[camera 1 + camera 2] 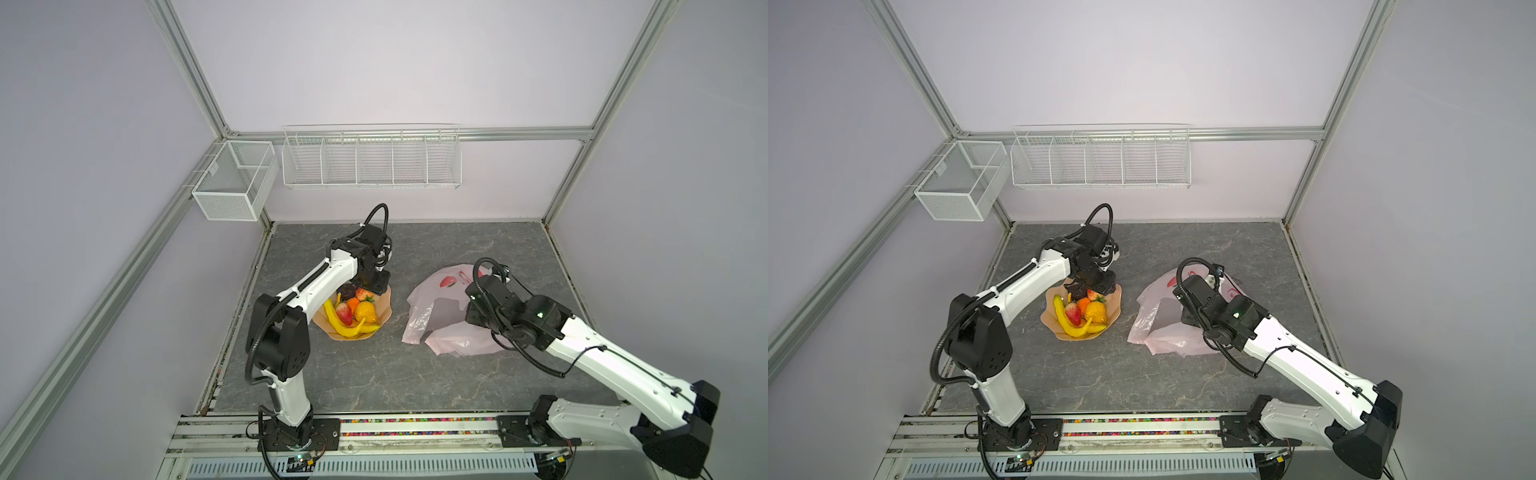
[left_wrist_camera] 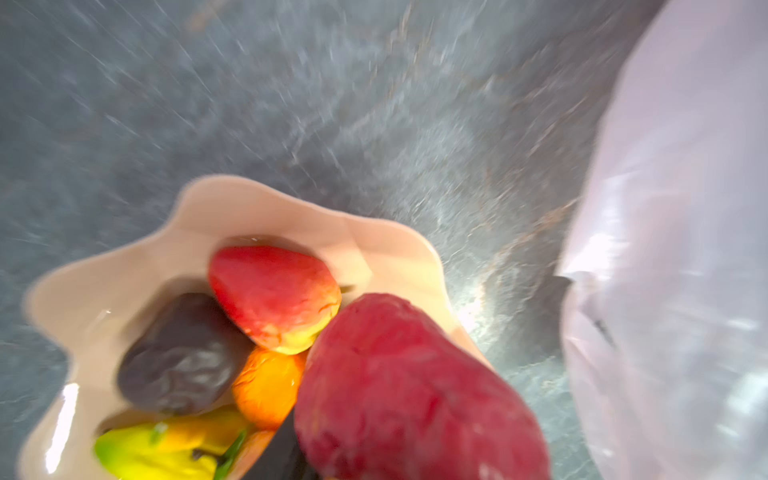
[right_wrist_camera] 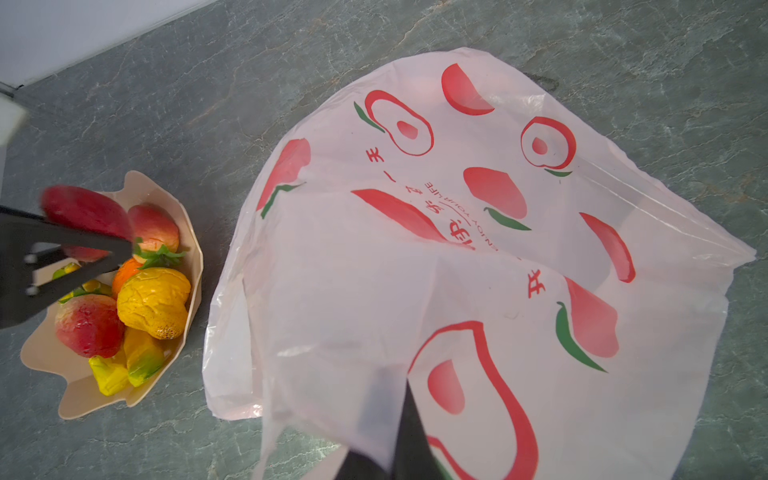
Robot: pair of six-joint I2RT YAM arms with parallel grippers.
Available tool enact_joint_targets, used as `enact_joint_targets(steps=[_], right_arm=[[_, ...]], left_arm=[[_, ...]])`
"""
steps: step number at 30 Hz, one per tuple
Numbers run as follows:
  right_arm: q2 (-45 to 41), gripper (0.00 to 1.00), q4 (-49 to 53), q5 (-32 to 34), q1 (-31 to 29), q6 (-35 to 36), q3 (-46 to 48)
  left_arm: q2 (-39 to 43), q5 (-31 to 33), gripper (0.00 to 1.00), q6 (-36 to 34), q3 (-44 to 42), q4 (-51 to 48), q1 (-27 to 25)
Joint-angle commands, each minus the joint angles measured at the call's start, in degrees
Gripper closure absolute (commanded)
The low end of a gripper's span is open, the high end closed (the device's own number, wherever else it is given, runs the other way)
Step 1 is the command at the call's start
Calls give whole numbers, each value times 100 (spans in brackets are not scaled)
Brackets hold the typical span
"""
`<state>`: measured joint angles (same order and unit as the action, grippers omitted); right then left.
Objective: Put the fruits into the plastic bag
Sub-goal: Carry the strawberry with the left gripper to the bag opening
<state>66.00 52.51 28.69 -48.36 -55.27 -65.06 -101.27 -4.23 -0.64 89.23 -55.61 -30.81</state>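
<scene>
— Where was the left claw (image 1: 372, 290)?

— Over the far part of the dish (image 1: 384, 307), closed partway around a dark red fruit (image 2: 415, 395) and holding it above the others.

— Which others?

— In the dish were bananas (image 1: 345, 328), a strawberry (image 1: 344, 312), a yellow fruit (image 1: 366, 311), an orange one (image 1: 353, 302), a dark purple one (image 2: 183, 357) and a red-yellow peach (image 2: 274, 295).

— And the plastic bag (image 1: 432, 307)?

— On the counter (image 1: 415, 374) beside the dish, not touching it, on the right arm's side. The right claw (image 3: 390, 444) was clamped tight on a pinch of its film, holding that part up.
</scene>
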Motion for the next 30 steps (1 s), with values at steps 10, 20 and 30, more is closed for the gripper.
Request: enact_joint_targets(steps=[10, 20, 30], right_arm=[[-79, 94, -13, 16, 41, -55, 72], [-68, 94, -48, -33, 51, -72, 73], [-80, 94, -122, -85, 47, -96, 80]], left_arm=[[1992, 215, 72, 682, -1054, 210, -1525], [3100, -519, 75, 2984, -2697, 1769, -2480], [3499, -1454, 80, 5534, -4424, 4923, -2615]])
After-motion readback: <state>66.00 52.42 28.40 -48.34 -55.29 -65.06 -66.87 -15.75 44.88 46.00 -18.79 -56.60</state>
